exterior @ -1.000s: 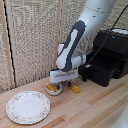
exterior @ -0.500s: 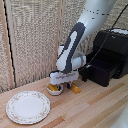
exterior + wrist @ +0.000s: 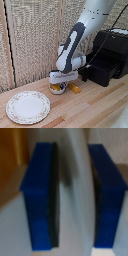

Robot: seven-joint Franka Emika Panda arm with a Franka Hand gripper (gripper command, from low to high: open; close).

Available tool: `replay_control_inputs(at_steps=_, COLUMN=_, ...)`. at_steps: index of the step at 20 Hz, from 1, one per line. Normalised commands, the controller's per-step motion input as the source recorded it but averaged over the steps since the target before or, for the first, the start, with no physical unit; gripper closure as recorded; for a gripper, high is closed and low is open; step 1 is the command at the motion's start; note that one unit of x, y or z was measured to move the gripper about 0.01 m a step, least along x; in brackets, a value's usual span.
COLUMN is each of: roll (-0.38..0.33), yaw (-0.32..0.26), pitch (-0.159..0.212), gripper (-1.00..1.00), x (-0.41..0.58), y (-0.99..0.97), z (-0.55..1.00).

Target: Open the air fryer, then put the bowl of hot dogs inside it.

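Observation:
The gripper (image 3: 59, 86) is down at the small white bowl (image 3: 58, 89) on the wooden table, left of the air fryer (image 3: 111, 54). Orange-yellow hot dogs (image 3: 53, 88) show inside the bowl under the white gripper block. In the wrist view the two blue fingers (image 3: 40, 193) straddle the bowl's white wall (image 3: 80, 188), which fills the gap between them. The gripper (image 3: 74, 198) is closing on that wall. The black drawer (image 3: 102, 70) is pulled out of the air fryer, and its handle (image 3: 83, 74) points toward the bowl.
A lone orange-yellow stick (image 3: 75, 88) lies on the table just right of the bowl. A large patterned plate (image 3: 27, 106) sits at the exterior view's front left. A slatted wall stands behind, and a black cable hangs over the air fryer.

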Motion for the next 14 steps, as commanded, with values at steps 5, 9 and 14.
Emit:
replay_control_inputs(at_steps=5, roll=0.136, yaw=-0.209, pitch=-0.004, gripper=1.00, x=0.000, y=0.16, z=0.56)
replay_control_inputs(at_steps=9, roll=0.148, yaw=-0.231, pitch=-0.002, gripper=1.00, x=0.019, y=0.22, z=0.56)
replay_control_inputs(at_steps=14, roll=0.048, yaw=-0.224, pitch=0.007, gripper=1.00, x=0.269, y=0.17, z=0.62)
